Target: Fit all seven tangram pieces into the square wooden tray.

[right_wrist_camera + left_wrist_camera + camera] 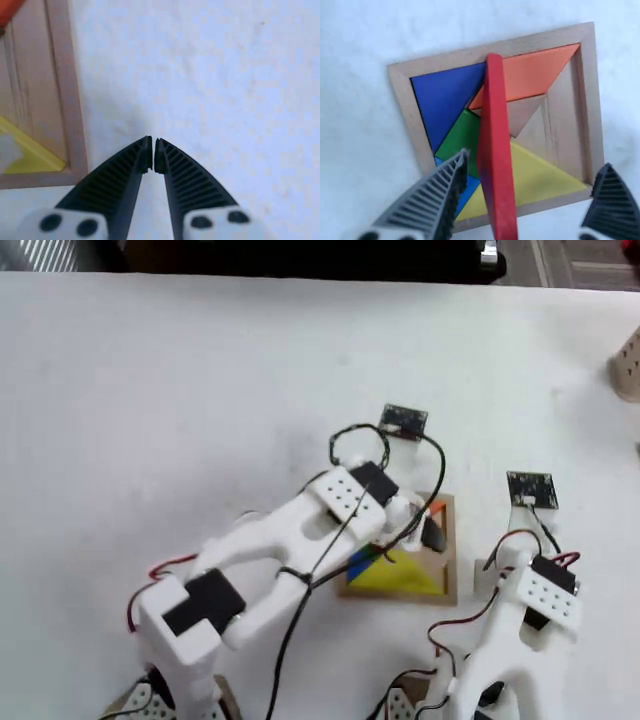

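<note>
The square wooden tray (400,95) lies under my left gripper (535,162), which is open wide. In the tray lie a large blue triangle (442,97), an orange piece (535,75), a green piece (462,137), a small blue piece (467,187) and a large yellow triangle (540,177). A red piece (495,165) stands on edge across the middle of the tray, between the fingers and close to one fingertip (460,160). Bare wood shows beside the orange and yellow pieces. My right gripper (153,150) is shut on nothing, over the white table just off the tray's corner (70,150).
In the high view the tray (452,545) sits near the front, with the left arm (330,510) over it and the right arm (540,595) beside it. A perforated tan object (628,365) stands at the right edge. White table stretches behind.
</note>
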Available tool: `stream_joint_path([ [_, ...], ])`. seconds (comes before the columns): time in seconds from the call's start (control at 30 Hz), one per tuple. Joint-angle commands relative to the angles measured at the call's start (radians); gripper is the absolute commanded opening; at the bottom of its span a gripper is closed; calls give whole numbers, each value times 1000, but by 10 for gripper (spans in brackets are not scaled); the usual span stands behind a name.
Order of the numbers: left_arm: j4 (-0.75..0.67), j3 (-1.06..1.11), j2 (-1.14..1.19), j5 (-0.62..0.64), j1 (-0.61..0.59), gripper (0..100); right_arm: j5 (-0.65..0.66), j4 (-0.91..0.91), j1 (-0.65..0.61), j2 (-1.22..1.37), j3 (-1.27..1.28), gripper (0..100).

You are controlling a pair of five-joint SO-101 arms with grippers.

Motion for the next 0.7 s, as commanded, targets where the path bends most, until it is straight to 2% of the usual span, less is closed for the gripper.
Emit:
stream_joint_path([
  [0.0,20,-17,-21,9,-8,393,17,-12,-13,-21,-3,18],
  [0.23,58,-18,-35,9,-19,392,17,-12,-13,-21,-3,18],
  [0.43,130,-8,-189,8,-19,392,17,-12,-13,-21,-3,18],
  [0.67,189,-6,-309,8,-84,392,18,-12,-13,-21,-3,18],
])
